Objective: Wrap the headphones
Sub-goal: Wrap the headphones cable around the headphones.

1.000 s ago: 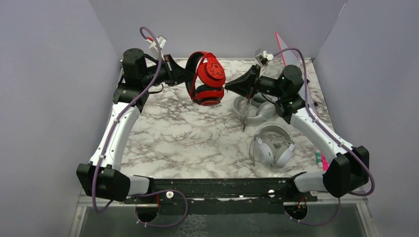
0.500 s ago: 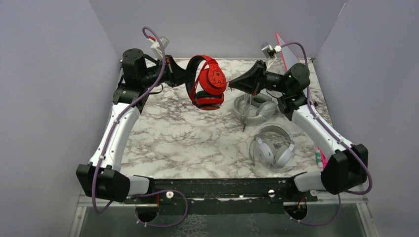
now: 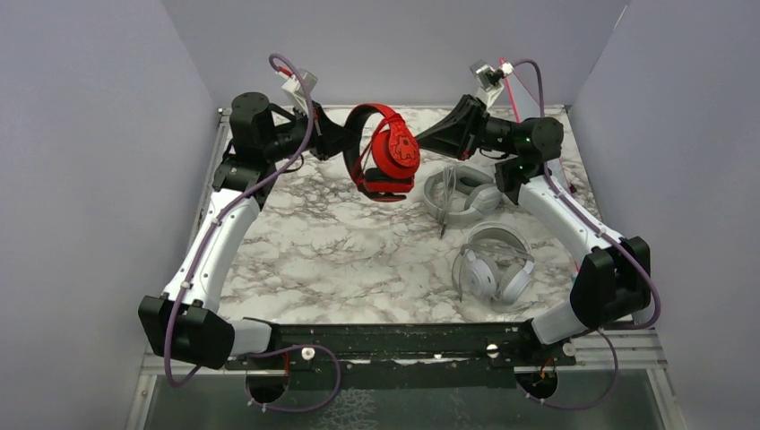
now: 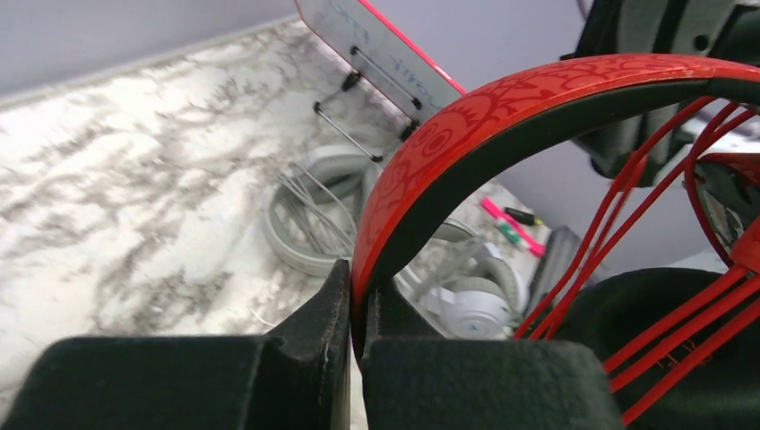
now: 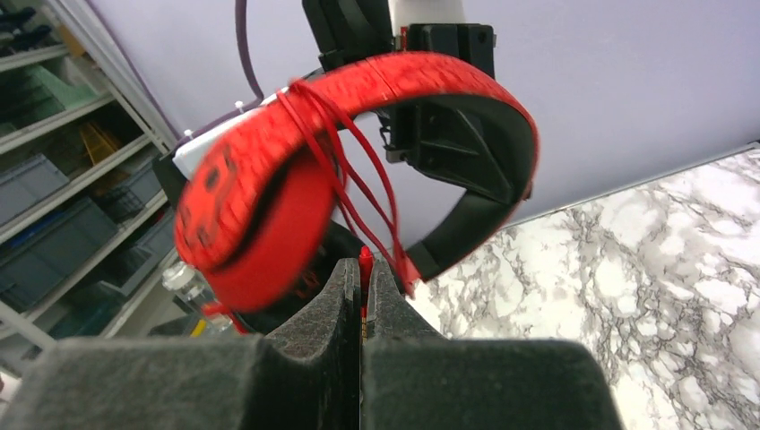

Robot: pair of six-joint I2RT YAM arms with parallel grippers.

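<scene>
The red-and-black headphones hang in the air over the back of the table. My left gripper is shut on their headband, which sits pinched between the jaws. Several turns of red cable cross the headband. My right gripper is shut on the cable's red plug end, just right of the ear cup. A light grey headset and a white-silver headset lie on the marble table on the right, each with a thin grey cable.
A red-edged panel on a wire stand is at the back right corner. Pink and green markers lie by the right edge. Grey walls enclose the table on three sides.
The right gripper moved up, and the red headphones shifted slightly right and turned. The right arm's elbow swung in and forward.
</scene>
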